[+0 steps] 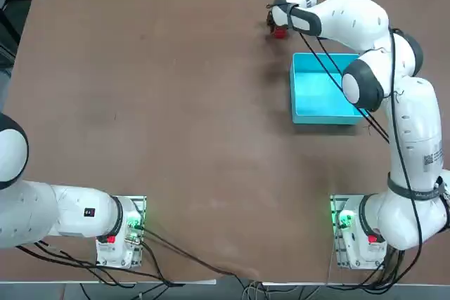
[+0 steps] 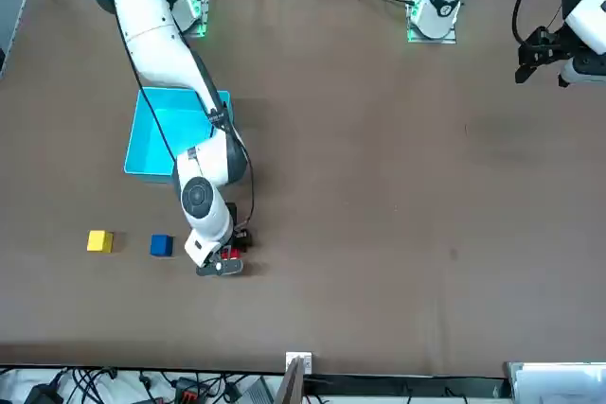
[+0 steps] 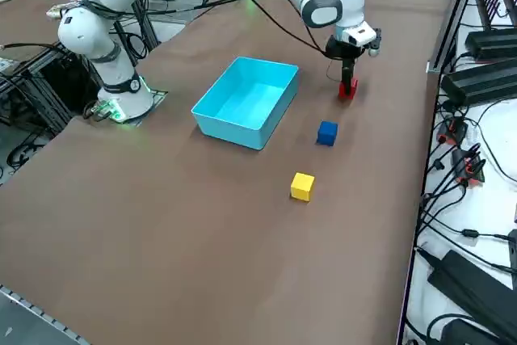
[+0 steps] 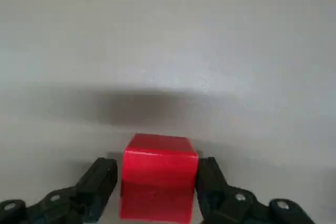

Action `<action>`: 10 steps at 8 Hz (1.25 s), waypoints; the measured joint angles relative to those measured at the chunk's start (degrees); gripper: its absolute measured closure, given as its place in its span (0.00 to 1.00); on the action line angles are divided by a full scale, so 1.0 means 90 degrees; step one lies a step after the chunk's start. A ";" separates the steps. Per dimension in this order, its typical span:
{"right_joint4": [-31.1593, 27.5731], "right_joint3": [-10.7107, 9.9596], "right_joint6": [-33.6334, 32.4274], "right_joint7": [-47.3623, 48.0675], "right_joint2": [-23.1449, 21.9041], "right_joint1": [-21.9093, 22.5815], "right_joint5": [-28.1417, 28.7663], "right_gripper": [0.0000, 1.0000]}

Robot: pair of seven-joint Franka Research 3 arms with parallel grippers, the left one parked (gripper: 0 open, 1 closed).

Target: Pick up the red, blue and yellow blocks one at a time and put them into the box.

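The right claw [image 4: 158, 162] is partly open around the red block [image 4: 159, 184], slim gap one side; blue block [image 3: 327, 133] and yellow block [image 3: 302, 187] sit on the table [image 3: 194, 256]

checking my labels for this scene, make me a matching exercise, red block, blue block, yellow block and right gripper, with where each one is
1. red block
2. blue block
3. yellow block
4. right gripper

A. on the table, between the yellow and red blocks
B. at the end of the working arm, around a block
C. between the gripper's two fingers
D. on the table, farthest of the blocks from the gripper

Pairs: 1-C; 2-A; 3-D; 4-B
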 joint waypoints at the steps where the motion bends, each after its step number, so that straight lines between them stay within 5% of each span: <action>1: 0.0002 -0.0002 0.0010 -0.0005 0.0004 0.0000 -0.0004 0.19; 2: 0.0031 -0.0002 0.0011 -0.0002 -0.0001 0.0000 -0.0004 0.30; 6: -0.0157 -0.0002 -0.0222 0.0506 -0.0514 0.0006 0.0001 0.30; 8: -0.1163 -0.0006 -0.0707 0.0687 -0.1732 0.0007 0.0004 0.30; 10: -0.2867 -0.0009 -0.0836 0.0755 -0.3316 0.0007 0.0009 0.30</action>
